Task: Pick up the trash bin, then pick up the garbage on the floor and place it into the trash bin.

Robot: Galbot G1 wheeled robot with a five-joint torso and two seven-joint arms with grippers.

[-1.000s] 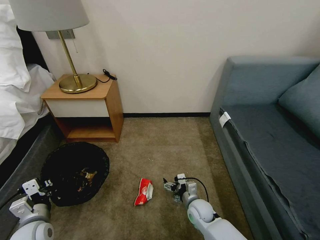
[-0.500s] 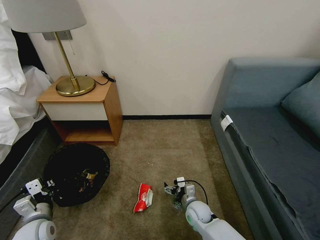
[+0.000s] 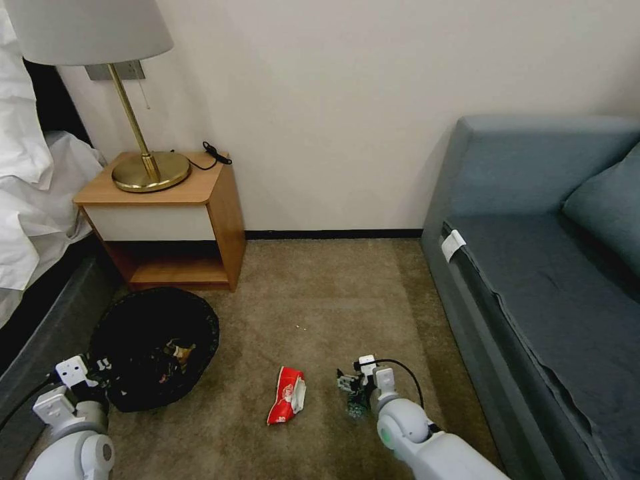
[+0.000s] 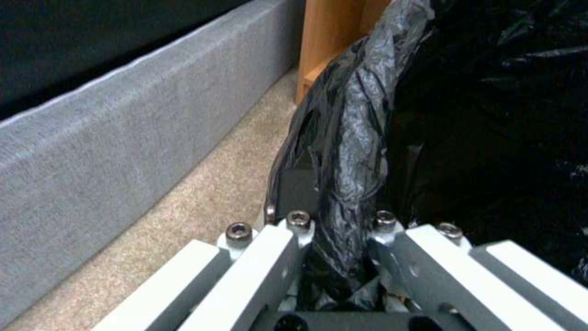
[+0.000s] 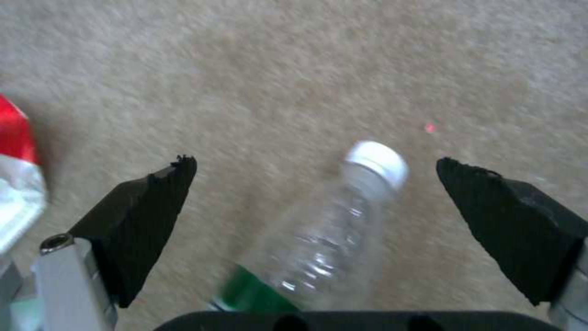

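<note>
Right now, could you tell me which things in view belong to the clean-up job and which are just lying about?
Belong to the job:
- trash bin, its bag rim gripped by the left gripper
- clear bottle, lying on the floor between the open fingers of the right gripper
- red-white wrapper

Just lying about:
- nightstand
- lamp
- sofa
- bed

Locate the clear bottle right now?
The clear bottle lies on the carpet between the open jaws of the right gripper; in the head view it is low and centre-right, right of the red-white wrapper.
</note>
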